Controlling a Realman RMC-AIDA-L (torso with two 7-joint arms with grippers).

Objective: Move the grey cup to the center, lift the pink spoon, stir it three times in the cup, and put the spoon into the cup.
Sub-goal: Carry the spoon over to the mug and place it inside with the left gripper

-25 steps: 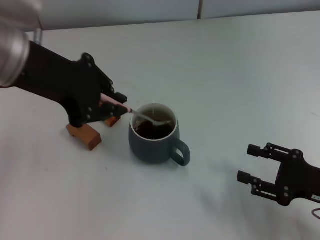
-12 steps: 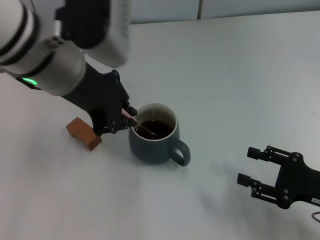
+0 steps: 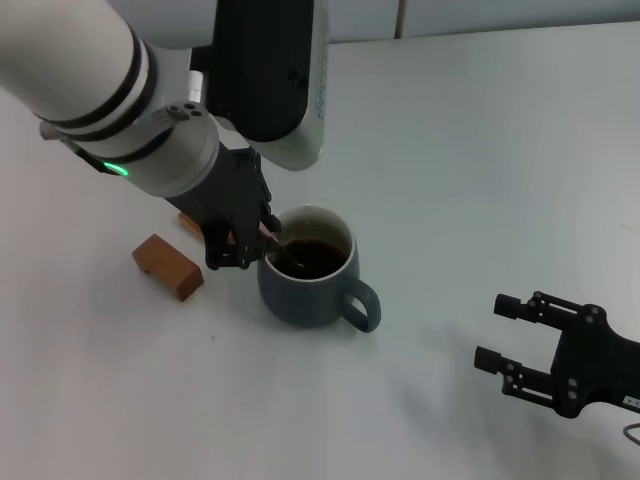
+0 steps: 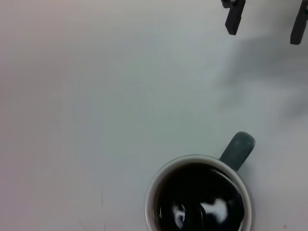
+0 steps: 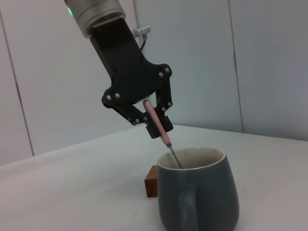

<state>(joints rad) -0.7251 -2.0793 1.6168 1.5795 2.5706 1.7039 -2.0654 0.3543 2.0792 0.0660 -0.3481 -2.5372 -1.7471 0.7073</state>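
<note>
The right gripper [image 3: 513,333] hangs spread and idle nearest, beside the squat blue-grey ceramic mug [image 3: 312,283]. Just left of the mug, the left gripper [image 5: 156,120] pinches the slim pink-handled metal spoon [image 5: 160,127], bowl dipped in the liquid. Stirring seems underway; release remains.

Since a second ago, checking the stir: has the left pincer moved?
Yes. The left pincer, shut on the pink spoon, dipped lower and turned at the grey cup rim.
</note>
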